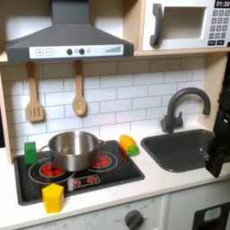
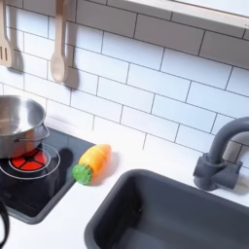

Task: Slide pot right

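Observation:
The pot (image 1: 72,149) is a shiny silver round one and sits on the black toy stove (image 1: 108,176), mostly over the left red burner in the first exterior view. In the second exterior view the pot (image 2: 17,124) is cut off by the left edge and rests above a red burner ring (image 2: 29,162). A dark part of my gripper (image 1: 218,154) shows at the right edge of the first exterior view, over the right side of the sink and far from the pot. Its fingers are too dark to make out.
A toy carrot (image 1: 128,145) (image 2: 91,161) lies between stove and sink (image 1: 180,149) (image 2: 165,209). A green block (image 1: 30,153) stands left of the pot and a yellow block (image 1: 53,198) in front. The faucet (image 1: 184,103) (image 2: 220,156), a hanging spatula (image 1: 34,94) and a spoon (image 1: 79,90) line the back wall.

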### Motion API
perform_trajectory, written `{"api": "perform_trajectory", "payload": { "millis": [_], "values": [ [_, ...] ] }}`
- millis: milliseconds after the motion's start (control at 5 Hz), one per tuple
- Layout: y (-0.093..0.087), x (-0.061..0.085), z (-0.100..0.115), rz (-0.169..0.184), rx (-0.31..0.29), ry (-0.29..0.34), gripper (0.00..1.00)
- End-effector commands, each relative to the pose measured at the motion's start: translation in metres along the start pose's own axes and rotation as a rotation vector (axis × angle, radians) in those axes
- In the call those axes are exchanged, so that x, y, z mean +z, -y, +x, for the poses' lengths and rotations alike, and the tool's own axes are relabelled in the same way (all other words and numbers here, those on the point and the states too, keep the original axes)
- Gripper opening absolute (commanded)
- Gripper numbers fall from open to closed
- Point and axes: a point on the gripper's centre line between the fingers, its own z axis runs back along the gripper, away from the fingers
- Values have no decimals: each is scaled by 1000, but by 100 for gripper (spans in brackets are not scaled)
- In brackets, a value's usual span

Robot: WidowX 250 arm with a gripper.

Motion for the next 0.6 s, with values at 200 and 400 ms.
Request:
{"api": "perform_trajectory", "payload": {
  "millis": [200,400],
  "values": [
    [-2,-1,5,8,-5,-7,100],
    [-4,-6,11,14,-18,-10,100]
  ]
}}
